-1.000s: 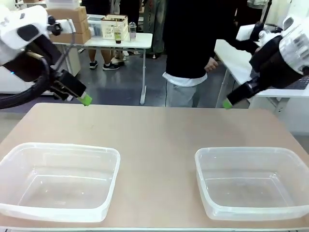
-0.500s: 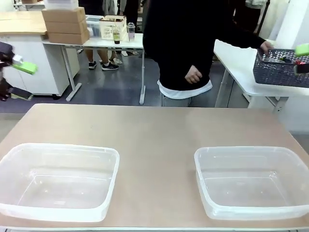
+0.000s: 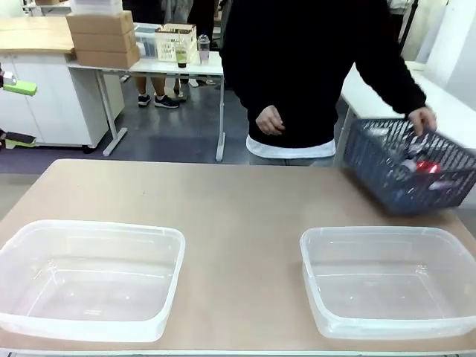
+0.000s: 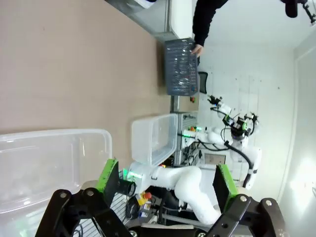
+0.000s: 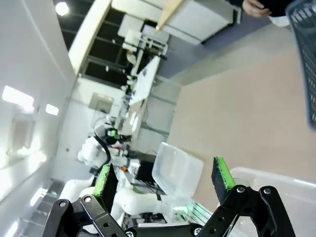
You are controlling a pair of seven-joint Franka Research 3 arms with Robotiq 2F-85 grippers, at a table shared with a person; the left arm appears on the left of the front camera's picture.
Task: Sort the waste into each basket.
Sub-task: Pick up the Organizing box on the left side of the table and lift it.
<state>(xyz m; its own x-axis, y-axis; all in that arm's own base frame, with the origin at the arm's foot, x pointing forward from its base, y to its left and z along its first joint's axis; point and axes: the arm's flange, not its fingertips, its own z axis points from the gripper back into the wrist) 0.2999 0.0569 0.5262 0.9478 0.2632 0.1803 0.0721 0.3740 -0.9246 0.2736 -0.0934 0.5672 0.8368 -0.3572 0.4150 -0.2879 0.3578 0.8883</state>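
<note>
Front view: both arms have drawn back from over the table [image 3: 238, 197], and the person's hand [image 3: 422, 119] has brought the grey lattice basket [image 3: 375, 165] of waste, a red can [image 3: 425, 166] showing inside, to its far right corner. The left tub [image 3: 97, 227] and right tub [image 3: 379, 232] lie empty. Left gripper [image 3: 16, 113] and right gripper [image 5: 165, 177] stand spread, holding nothing; sorting can likely begin soon.

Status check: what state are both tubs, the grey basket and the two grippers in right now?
Left tub: empty, upright on table.
Right tub: empty, upright on table.
Grey basket: held by person's hand, waste inside.
Left gripper: open, empty.
Right gripper: open, empty.
</note>
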